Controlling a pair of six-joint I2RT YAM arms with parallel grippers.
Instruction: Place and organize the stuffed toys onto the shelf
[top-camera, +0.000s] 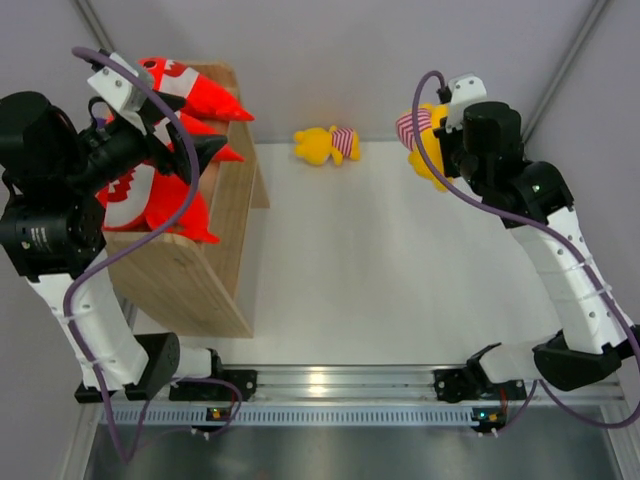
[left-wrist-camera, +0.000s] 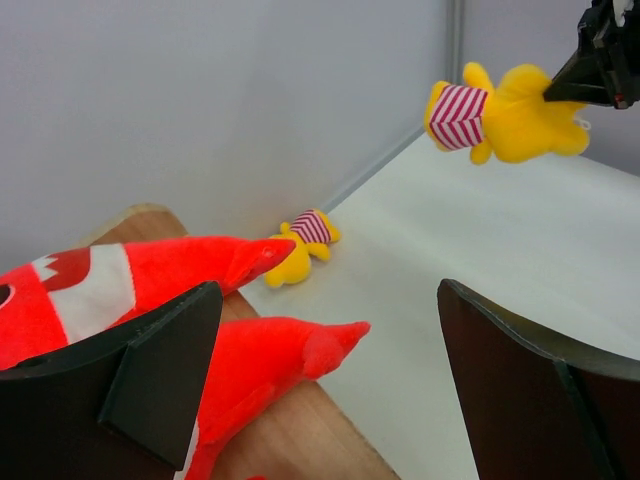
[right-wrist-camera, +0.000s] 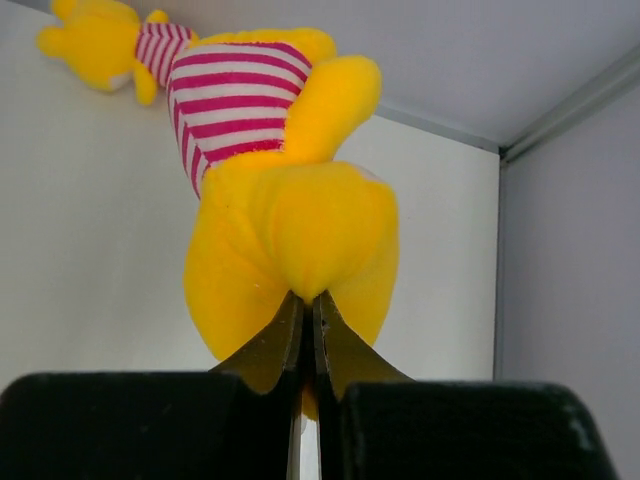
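Observation:
Three red plush sharks lie on the light wooden shelf (top-camera: 215, 270) at the left: one at the far end (top-camera: 195, 90), one in the middle (top-camera: 222, 150), one nearer (top-camera: 150, 200). My left gripper (top-camera: 192, 160) hangs open and empty over them. In the left wrist view its gripper (left-wrist-camera: 330, 380) frames two sharks (left-wrist-camera: 150, 275) (left-wrist-camera: 270, 360) and the shelf edge (left-wrist-camera: 290, 440). My right gripper (right-wrist-camera: 308, 300) is shut on a yellow striped toy (right-wrist-camera: 290, 210), held above the table at the far right (top-camera: 425, 135). A second yellow toy (top-camera: 327, 144) lies on the table by the back wall.
Grey walls close the back and sides. A metal rail (top-camera: 330, 385) with both arm bases runs along the near edge. The white table surface (top-camera: 400, 260) stretches between the shelf and the right arm.

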